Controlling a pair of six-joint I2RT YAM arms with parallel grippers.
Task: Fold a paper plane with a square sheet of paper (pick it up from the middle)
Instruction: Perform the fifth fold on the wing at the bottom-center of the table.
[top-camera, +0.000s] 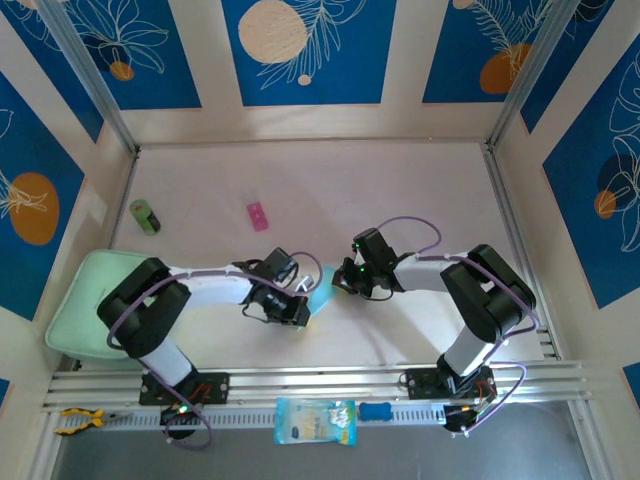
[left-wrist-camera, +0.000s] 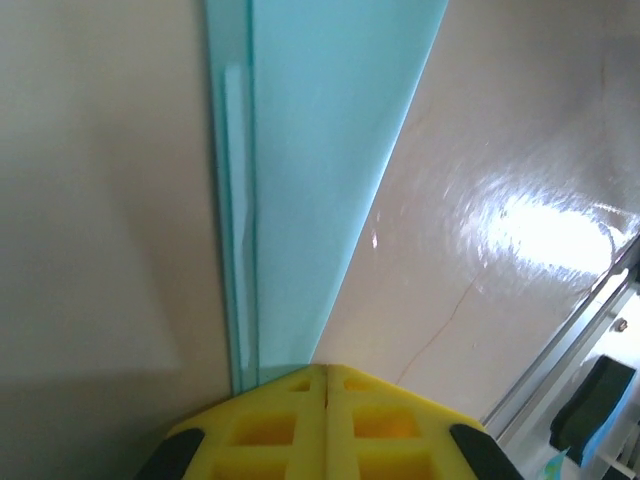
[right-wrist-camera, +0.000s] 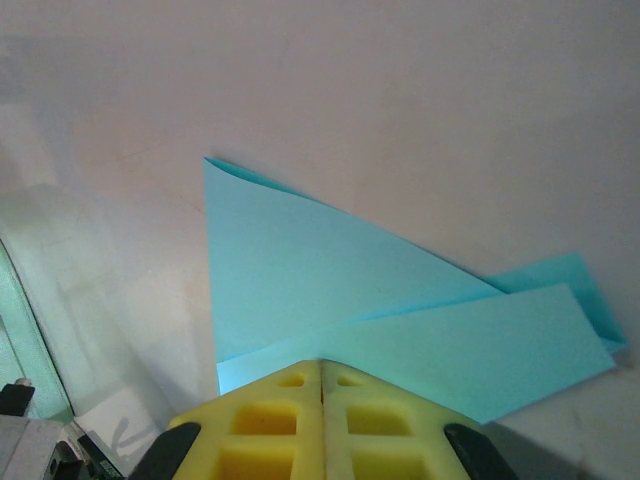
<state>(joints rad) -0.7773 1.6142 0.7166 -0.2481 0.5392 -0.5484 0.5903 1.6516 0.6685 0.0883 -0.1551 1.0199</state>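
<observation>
On table, folded paper (edges creased)

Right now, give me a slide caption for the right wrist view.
Right claw shut on the folded cyan paper, its triangular flaps spread over the pale table.

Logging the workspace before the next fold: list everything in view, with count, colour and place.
folded paper: one, light cyan, table, between the hands
block: one, pink, table, beyond the paper
cylinder: one, green, table, far left
tray: one, pale green, left edge
packet: one, blue and yellow, front rail
small piece: one, blue, right of packet
pliers: one, yellow-handled, front left
left hand: one, yellow fingers, shut at the paper
right hand: one, yellow fingers, shut at the paper
</observation>
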